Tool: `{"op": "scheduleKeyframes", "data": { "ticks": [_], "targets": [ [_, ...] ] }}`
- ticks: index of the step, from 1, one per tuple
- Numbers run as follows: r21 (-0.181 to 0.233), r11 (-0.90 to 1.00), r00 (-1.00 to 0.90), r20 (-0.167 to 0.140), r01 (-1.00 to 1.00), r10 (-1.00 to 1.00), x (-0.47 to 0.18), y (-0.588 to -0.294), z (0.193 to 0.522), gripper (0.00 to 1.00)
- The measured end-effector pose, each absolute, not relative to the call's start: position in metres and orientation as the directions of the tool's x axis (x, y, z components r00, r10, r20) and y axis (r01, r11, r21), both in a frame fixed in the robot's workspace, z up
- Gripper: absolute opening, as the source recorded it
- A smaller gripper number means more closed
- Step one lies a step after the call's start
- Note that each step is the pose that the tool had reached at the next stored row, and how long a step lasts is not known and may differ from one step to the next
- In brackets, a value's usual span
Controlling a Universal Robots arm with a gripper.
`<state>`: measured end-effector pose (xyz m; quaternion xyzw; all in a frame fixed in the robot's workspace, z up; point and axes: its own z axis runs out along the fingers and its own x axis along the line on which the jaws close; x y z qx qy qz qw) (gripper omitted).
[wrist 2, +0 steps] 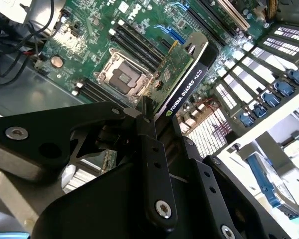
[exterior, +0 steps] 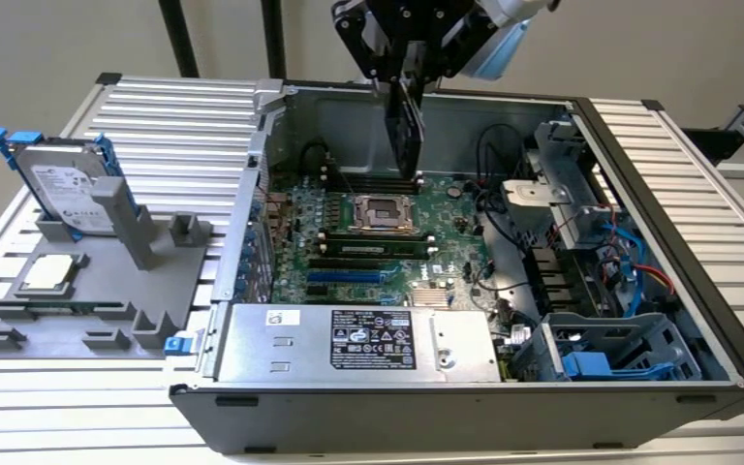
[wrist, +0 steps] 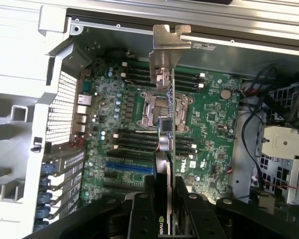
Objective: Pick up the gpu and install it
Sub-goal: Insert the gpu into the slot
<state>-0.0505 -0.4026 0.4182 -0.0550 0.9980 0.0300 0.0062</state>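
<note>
While one gripper point(exterior: 409, 76) clamps one gpu point(exterior: 406, 131), it seemingly hangs upright.

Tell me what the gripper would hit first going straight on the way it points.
Likely the motherboard, around the processor socket, with the held gpu touching before the gripper itself; depth is unclear.

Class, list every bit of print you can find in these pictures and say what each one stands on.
gpu, held in the gripper: white lettering and a logo along its black edge, a brand and model line, not copied out here.
power supply: black sticker, print too small to read.
hard drive: white label, print too small to read.
motherboard: white markings, too small to read.
</note>
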Motion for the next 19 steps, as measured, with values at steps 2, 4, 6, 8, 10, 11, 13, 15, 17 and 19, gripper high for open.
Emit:
{"op": "scheduleKeyframes", "data": {
  "ticks": [2, 4, 6, 8, 10, 11, 13, 15, 17, 19],
  "targets": [
    [0.059, 0.991, -0.993, -0.016, -0.121, -0.121, -0.0505, -0.4026, 0.4182, 0.00],
    [0.059, 0.990, -0.992, -0.016, -0.125, -0.124, -0.0505, -0.4026, 0.4182, 0.00],
    [0.059, 0.990, -0.992, -0.016, -0.125, -0.125, -0.0505, -0.4026, 0.4182, 0.00],
    [0.059, 0.990, -0.992, -0.016, -0.126, -0.125, -0.0505, -0.4026, 0.4182, 0.00],
    [0.059, 0.990, -0.992, -0.016, -0.128, -0.127, -0.0505, -0.4026, 0.4182, 0.00],
    [0.059, 0.990, -0.992, -0.016, -0.130, -0.129, -0.0505, -0.4026, 0.4182, 0.00],
    [0.059, 0.989, -0.991, -0.016, -0.134, -0.133, -0.0505, -0.4026, 0.4182, 0.00],
    [0.059, 0.989, -0.990, -0.016, -0.139, -0.138, -0.0505, -0.4026, 0.4182, 0.00],
    [0.059, 0.988, -0.989, -0.016, -0.144, -0.144, -0.0505, -0.4026, 0.4182, 0.00],
    [0.059, 0.987, -0.989, -0.016, -0.150, -0.150, -0.0505, -0.4026, 0.4182, 0.00]
  ]
}}
